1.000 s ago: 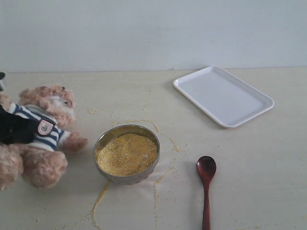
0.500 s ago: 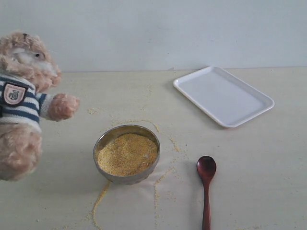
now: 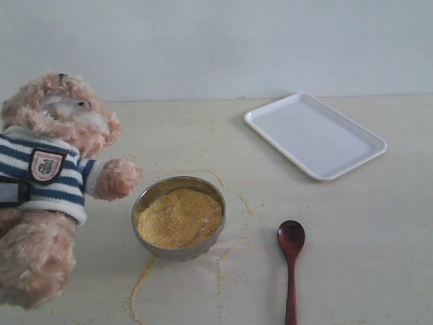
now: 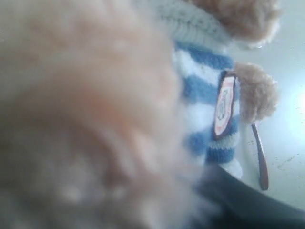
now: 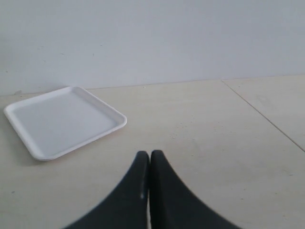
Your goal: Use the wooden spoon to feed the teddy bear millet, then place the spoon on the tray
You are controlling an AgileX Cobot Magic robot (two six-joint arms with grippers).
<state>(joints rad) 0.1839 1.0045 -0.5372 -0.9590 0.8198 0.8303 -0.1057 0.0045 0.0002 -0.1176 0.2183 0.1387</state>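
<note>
The teddy bear [image 3: 51, 179] is upright at the table's left, its paw reaching toward the rim of the metal bowl [image 3: 150, 196]. My left gripper [image 3: 8, 192] shows as a dark piece at the bear's side and is shut on it. The bear's fur and striped shirt [image 4: 205, 90] fill the left wrist view, with one dark finger [image 4: 248, 202] beside them. The millet [image 3: 179, 217] fills the bowl. The wooden spoon [image 3: 291, 261] lies on the table right of the bowl, untouched. The white tray [image 3: 314, 135] sits empty at the back right. My right gripper [image 5: 150, 155] is shut on nothing.
Loose millet trails [image 3: 142, 281] are scattered on the table around and in front of the bowl. A pale wall [image 3: 216, 40] stands behind the table. In the right wrist view the tray [image 5: 64, 119] lies ahead of the gripper, off to one side.
The bear, lying low at the far left a second ago, was lifted upright and has come rightward and down toward the bowl. Spoon, bowl and tray have not moved.
</note>
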